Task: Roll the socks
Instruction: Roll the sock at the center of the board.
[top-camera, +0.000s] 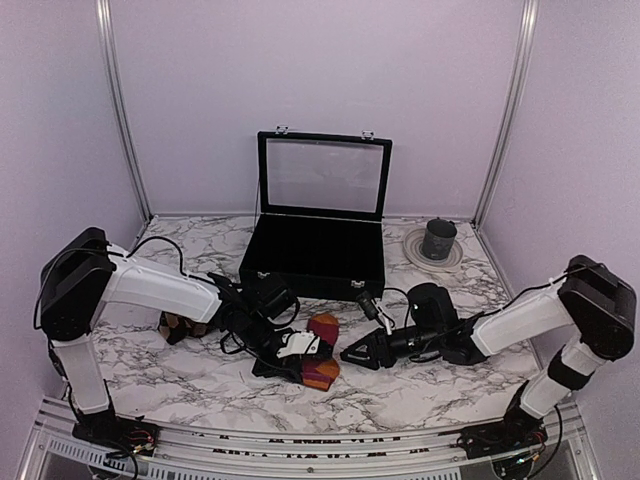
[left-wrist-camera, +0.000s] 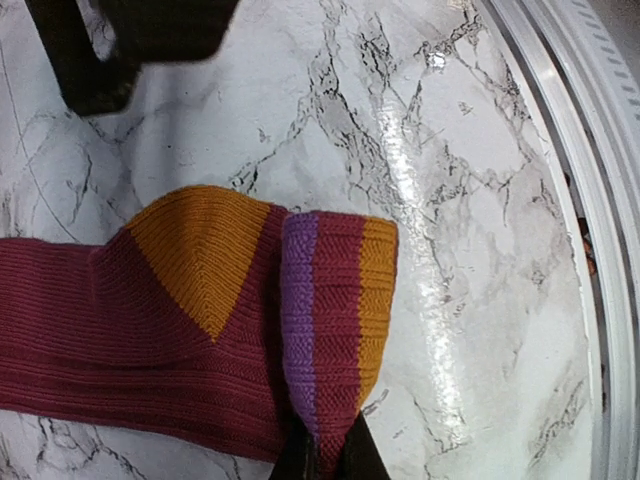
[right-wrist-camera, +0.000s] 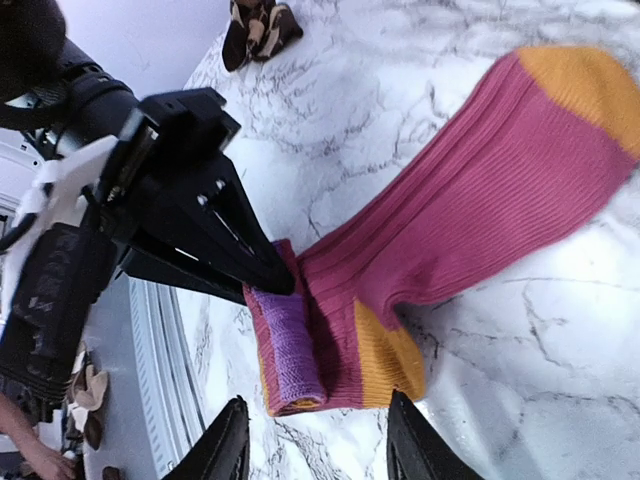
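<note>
The magenta-red sock (top-camera: 322, 330) lies mid-table, its purple-and-orange end folded over into a short roll (right-wrist-camera: 295, 350). My left gripper (left-wrist-camera: 322, 445) is shut on one end of that roll (left-wrist-camera: 335, 300); from the right wrist it shows as black jaws (right-wrist-camera: 270, 275) pinching the roll's far end. My right gripper (right-wrist-camera: 318, 405) is open, its fingertips (right-wrist-camera: 232, 445) standing apart astride the roll's near end without touching it. In the top view it (top-camera: 352, 355) sits just right of the sock. The dark argyle sock (top-camera: 180, 328) lies bunched under the left arm and also shows in the right wrist view (right-wrist-camera: 255, 28).
A black case (top-camera: 318, 262) with its glass lid (top-camera: 323, 175) raised stands behind the sock. A grey cup (top-camera: 438, 238) sits on a plate (top-camera: 412, 250) at the back right. The metal frame rail (left-wrist-camera: 590, 200) runs along the table's near edge close to the roll.
</note>
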